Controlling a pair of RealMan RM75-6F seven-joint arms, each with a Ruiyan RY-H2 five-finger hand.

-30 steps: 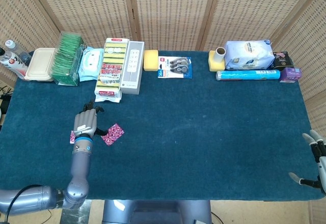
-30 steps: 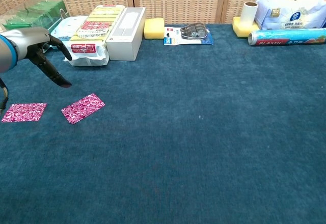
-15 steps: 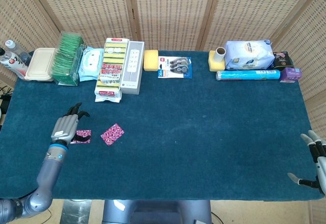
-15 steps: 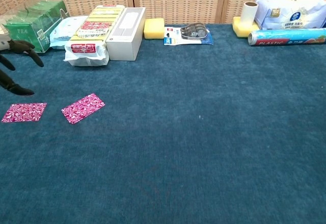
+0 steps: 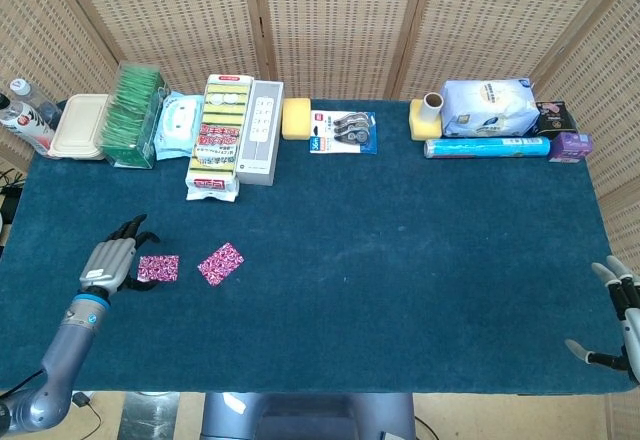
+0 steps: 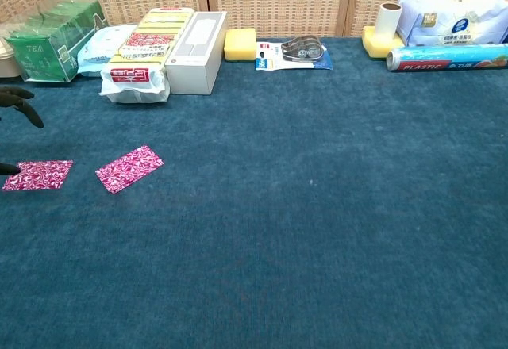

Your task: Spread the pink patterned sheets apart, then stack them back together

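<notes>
- Two pink patterned sheets lie flat on the blue tablecloth [image 5: 400,260], near the left edge: the left sheet [image 5: 158,268] and the right sheet [image 5: 221,263], close together but apart, with a strip of cloth showing between them.
- The right sheet sits turned at an angle; the left one lies more or less square to the table edge.
- My left hand [image 5: 108,263] is just left of the left sheet, fingers spread and holding nothing. In the chest view a dark fingertip [image 6: 9,169] is at that sheet's left edge; I cannot tell whether it touches.
- My right hand [image 5: 622,310] hangs at the near right corner of the table, well apart from the sheets, fingers apart and empty.
- I judge the spreading is done, since the sheets no longer overlap; stacking them back is what remains.
- These look thin, light and limp, like small foil or paper wrappers. I expect them to slide or flutter at the slightest push, and the carpet-like cloth gives little room to get under an edge.
- My plan: press lightly on the top of the left sheet and drag it across onto the right one, or pinch a short edge between thumb and finger and lift.
- The risk is creasing a sheet or flicking it away.
- The boxes and packets [image 5: 215,135] along the far edge are well out of the way.
</notes>
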